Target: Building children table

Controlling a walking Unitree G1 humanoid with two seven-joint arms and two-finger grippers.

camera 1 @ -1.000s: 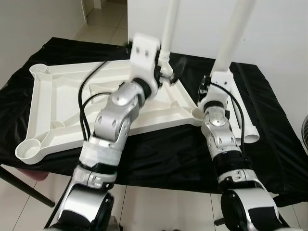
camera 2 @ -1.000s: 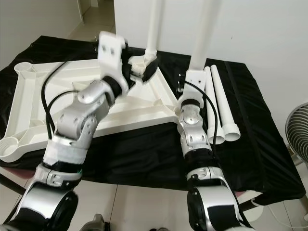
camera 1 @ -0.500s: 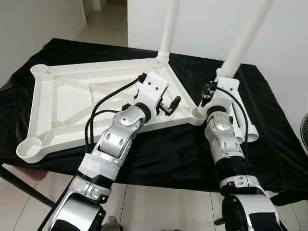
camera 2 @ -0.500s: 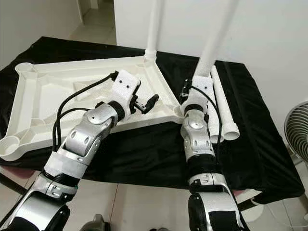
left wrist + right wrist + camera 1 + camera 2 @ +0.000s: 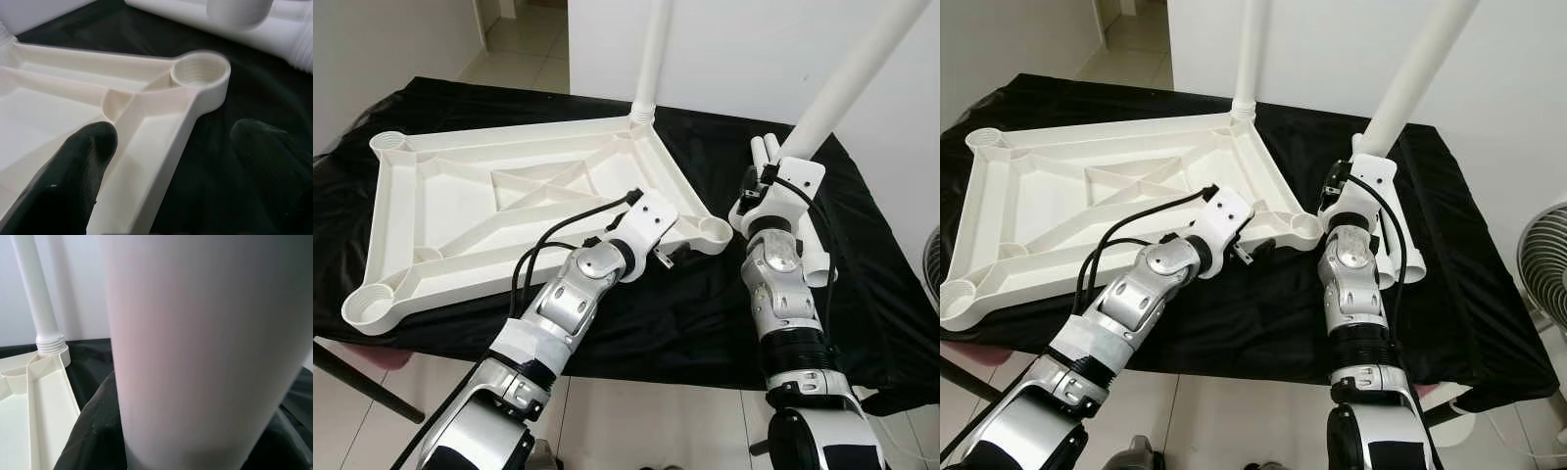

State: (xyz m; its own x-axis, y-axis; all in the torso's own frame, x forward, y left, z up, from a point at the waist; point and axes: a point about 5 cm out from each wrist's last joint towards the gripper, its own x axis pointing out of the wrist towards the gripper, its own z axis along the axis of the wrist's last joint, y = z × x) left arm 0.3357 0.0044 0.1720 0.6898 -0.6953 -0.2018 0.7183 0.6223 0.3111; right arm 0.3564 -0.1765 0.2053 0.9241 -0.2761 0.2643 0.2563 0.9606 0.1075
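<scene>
Left eye view — right gripper (image 5: 773,181) clasps tilted white plastic leg tube (image 5: 847,78); left gripper (image 5: 171,156), fingers spread, straddles upturned white plastic tabletop (image 5: 460,211) rim.

The head stereo pair looks forward and down across both arms onto the upturned white tabletop (image 5: 509,206). The left wrist camera looks along its two black fingers (image 5: 73,176), close above the threaded corner socket (image 5: 200,73). The right wrist camera sits against the held leg tube (image 5: 205,347); it shares the mounted leg (image 5: 36,293) with the head views.
</scene>
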